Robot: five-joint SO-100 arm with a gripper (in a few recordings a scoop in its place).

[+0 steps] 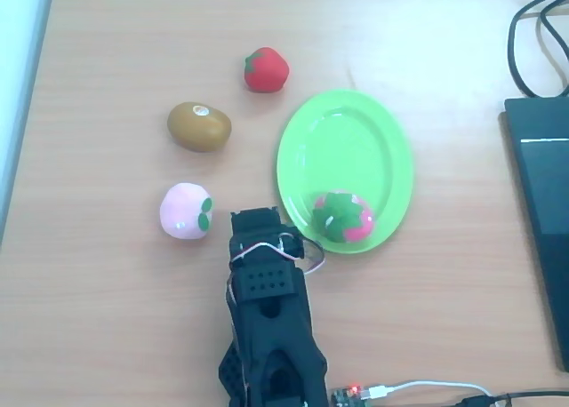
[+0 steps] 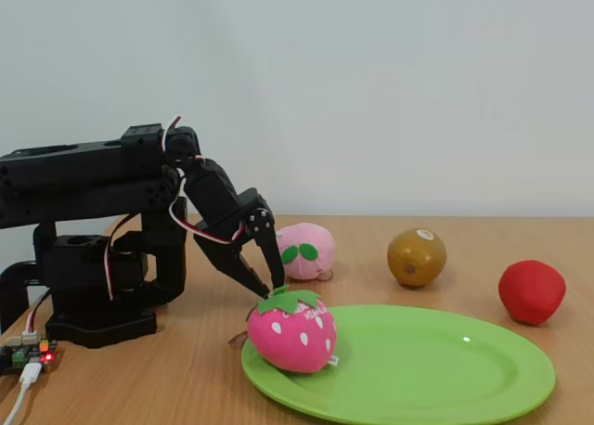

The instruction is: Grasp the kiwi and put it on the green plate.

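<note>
Jaws [image 2: 264, 290] shut, with nothing between them, tips pointing down just above the surface [image 1: 107, 336] at the near-left rim of the plate [image 2: 445, 369], beside the green-and-pink fruit [image 2: 291, 332]. Overhead, the arm [image 1: 267, 336] comes up from the bottom edge and its head ends beside the plate's [image 1: 342, 140] lower-left rim; jaws themselves hidden under the wrist there.

Overhead, left to right: pink toy [image 1: 185, 211] with green leaves, just left of the arm's head. Kiwi [image 1: 199, 126] above it, lying on the bare surface, pale spot up, apart from the plate and not touched by anything. Strawberry [image 1: 266, 69] further up and right, near the plate's top rim but off it. Plate, oval, with the green-and-pink fruit [image 1: 342, 217] lying inside its lower end. Dark cables and a black flat object at the right edge.

Fixed view, left to right: arm base [image 2: 93, 286], pink toy [image 2: 306, 251] behind the jaws, kiwi [image 2: 417, 257] beyond the plate, strawberry [image 2: 531, 291] at right.
</note>
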